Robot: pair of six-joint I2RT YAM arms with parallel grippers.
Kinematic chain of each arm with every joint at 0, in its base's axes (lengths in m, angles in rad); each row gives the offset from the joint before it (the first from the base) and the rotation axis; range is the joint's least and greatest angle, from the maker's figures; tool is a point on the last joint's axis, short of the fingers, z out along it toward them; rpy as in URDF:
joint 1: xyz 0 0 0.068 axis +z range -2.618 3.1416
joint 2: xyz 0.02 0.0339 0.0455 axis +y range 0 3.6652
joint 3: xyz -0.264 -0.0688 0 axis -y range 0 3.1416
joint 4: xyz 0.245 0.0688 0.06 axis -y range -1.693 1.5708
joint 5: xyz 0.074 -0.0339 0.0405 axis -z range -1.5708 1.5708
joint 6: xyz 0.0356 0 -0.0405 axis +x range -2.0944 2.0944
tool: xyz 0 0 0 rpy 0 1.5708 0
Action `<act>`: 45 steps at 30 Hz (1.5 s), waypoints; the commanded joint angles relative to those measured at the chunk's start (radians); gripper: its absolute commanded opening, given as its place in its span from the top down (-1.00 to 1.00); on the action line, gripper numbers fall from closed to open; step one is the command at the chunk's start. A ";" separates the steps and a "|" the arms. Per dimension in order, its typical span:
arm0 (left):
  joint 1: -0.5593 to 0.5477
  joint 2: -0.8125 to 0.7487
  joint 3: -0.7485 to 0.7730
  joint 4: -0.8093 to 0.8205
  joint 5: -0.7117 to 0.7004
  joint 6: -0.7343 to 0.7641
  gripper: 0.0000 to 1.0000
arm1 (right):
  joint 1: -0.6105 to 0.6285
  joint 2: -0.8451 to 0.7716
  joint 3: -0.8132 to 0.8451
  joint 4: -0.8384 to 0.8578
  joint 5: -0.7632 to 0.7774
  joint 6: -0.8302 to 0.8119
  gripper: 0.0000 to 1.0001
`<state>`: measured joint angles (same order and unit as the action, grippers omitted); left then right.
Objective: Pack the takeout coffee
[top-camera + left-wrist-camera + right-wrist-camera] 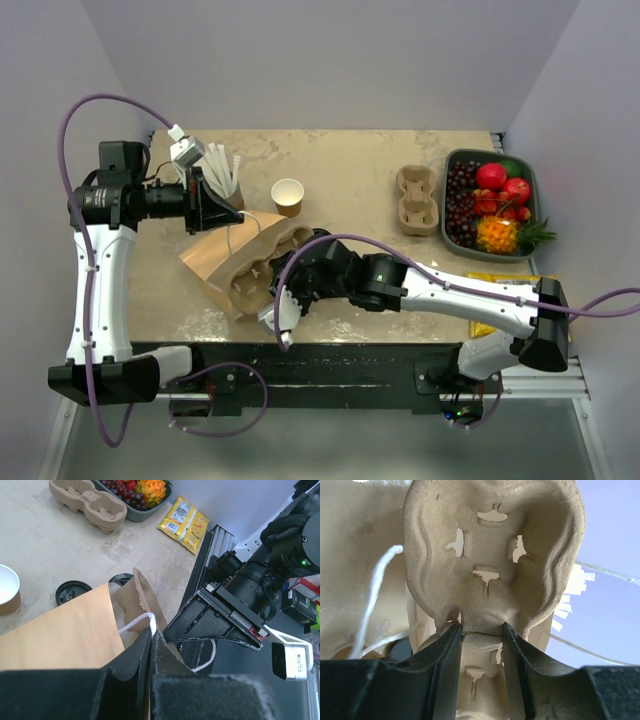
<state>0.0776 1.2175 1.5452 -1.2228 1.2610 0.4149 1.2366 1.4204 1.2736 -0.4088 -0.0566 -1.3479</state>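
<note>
Position of takeout coffee [71,591]: on tabletop [350,160], just past right-hand far edge of brown paper bag [60,635], near lidless cup [287,195]. Only round black lid showing, flat face turned up, sip-hole moulding visible. Kraft body hidden behind bag, so long axis judged upright from lid alone, not certain. Second black lid [120,578] just beside it on near side, half hidden behind bag mouth. Neither made out in top view.

Bag tipped over at near left of tabletop, mouth toward right arm. Left pincer [151,632] pressed together on white cord handle [134,623] of bag. Right pincer [481,630] clamped on central tab of pulp cup carrier [490,555], one finger each side. Carrier at bag mouth, partly inside, cup holes visible from above.

Spare carriers [418,200] stacked at far right, just beside grey fruit tray [142,512]. Yellow snack packets [185,522] at near right edge of tabletop; print too small to read.
</note>
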 commanded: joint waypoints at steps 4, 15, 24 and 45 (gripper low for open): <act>0.002 0.002 0.049 0.025 0.060 -0.024 1.00 | 0.017 0.046 0.052 0.028 0.070 -0.057 0.99; -0.001 -0.004 0.032 0.031 0.058 -0.027 1.00 | 0.043 0.129 0.119 0.018 0.190 -0.040 1.00; -0.004 0.002 0.019 0.014 0.037 0.002 1.00 | 0.041 0.063 0.064 0.037 0.262 -0.037 1.00; -0.010 0.016 0.012 -0.004 -0.002 0.041 1.00 | 0.041 0.015 0.061 0.015 0.210 0.012 1.00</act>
<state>0.0742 1.2289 1.5539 -1.2221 1.2495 0.4206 1.2778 1.4975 1.3342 -0.4053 0.1684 -1.3609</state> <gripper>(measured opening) 0.021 0.381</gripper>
